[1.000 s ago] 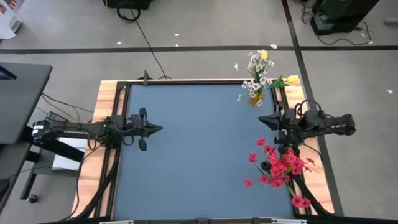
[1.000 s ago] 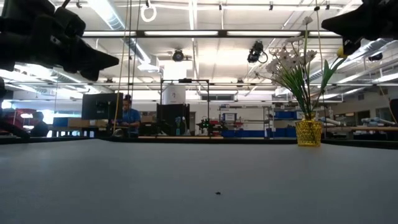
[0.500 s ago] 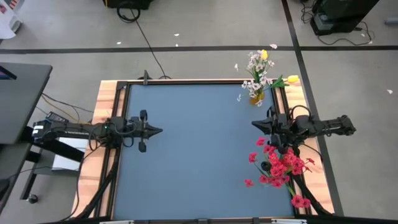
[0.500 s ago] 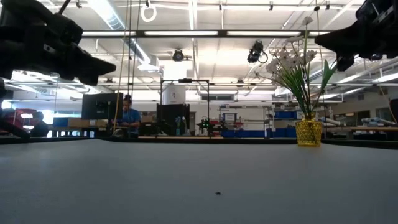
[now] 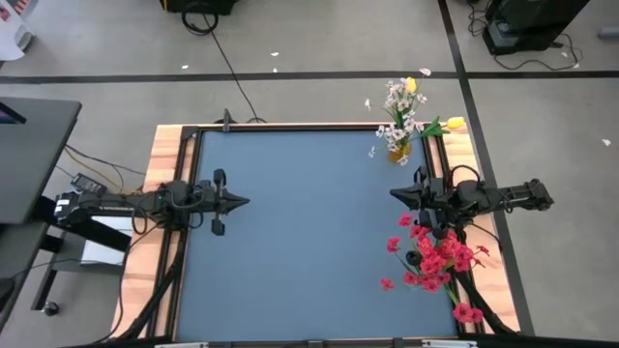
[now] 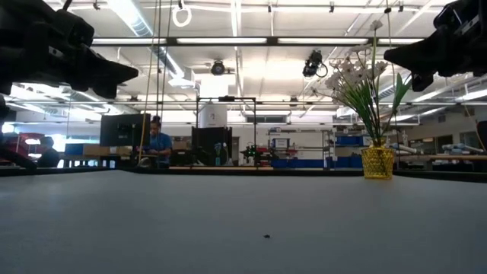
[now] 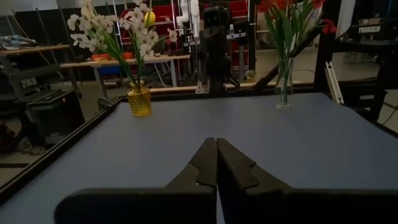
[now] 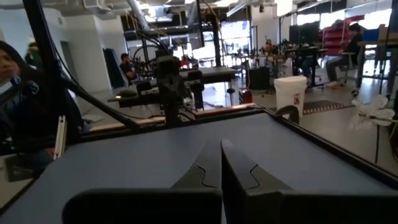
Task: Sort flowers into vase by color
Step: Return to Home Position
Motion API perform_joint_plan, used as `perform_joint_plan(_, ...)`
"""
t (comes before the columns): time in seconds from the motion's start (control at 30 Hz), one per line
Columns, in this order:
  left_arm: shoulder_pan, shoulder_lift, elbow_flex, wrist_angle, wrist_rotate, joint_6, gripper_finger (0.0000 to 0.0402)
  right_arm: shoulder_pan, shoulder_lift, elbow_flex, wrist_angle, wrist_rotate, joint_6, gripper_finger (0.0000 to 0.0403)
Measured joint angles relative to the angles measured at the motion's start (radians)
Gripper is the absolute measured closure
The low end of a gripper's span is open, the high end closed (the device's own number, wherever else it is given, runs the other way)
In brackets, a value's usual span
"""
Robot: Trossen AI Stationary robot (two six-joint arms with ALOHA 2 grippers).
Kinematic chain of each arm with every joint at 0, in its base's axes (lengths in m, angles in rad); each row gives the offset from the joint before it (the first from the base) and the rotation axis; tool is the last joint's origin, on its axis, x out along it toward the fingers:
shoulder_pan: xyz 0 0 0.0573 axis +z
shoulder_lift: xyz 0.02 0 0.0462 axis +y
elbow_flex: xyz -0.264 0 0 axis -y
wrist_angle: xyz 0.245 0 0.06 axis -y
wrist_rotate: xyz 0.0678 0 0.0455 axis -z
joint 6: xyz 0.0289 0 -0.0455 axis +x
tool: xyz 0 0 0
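Observation:
White sprays and yellow tulip buds stand with their stems in a small yellow vase (image 5: pixel 397 152) at the table's far right corner; it also shows in the low view (image 6: pixel 377 162) and the left wrist view (image 7: pixel 139 101). Red blossom clusters (image 5: pixel 437 259) fill a clear glass vase (image 7: pixel 284 93) near the right edge. My left gripper (image 5: pixel 246 201) hovers shut above the table's left side, fingers pointing right. My right gripper (image 5: pixel 394 194) hovers shut between the two vases, fingers pointing left. Dark-headed buds show among the red blossoms.
The blue table top (image 5: pixel 309 232) has a raised black frame and wooden side strips (image 5: pixel 160 155). People sit in the room beyond the table (image 6: pixel 158 143). Loose petals lie on the floor past the far edge (image 5: pixel 276 55).
My right gripper has moved a little toward the table's left edge and dipped slightly, staying shut. My left gripper has shifted slightly, still shut. The flowers and vases have kept still.

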Motion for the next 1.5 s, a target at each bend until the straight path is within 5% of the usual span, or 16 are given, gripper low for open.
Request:
perform_joint_plan(0.7,0.0,-0.16,0.0,-0.278,0.035,-0.003,0.0397,0.0,0.0,-0.002,-0.142,-0.002,0.004,0.04)
perform_joint_plan(1.0,-0.002,-0.164,-0.001,-0.281,0.037,-0.178,0.0388,0.0,0.002,-0.003,-0.14,0.0,0.045,0.0367)
perform_joint_plan(1.5,-0.027,-0.211,-0.001,-0.282,0.037,-0.179,0.0382,0.0,0.0,-0.004,-0.132,0.003,0.045,0.0355)
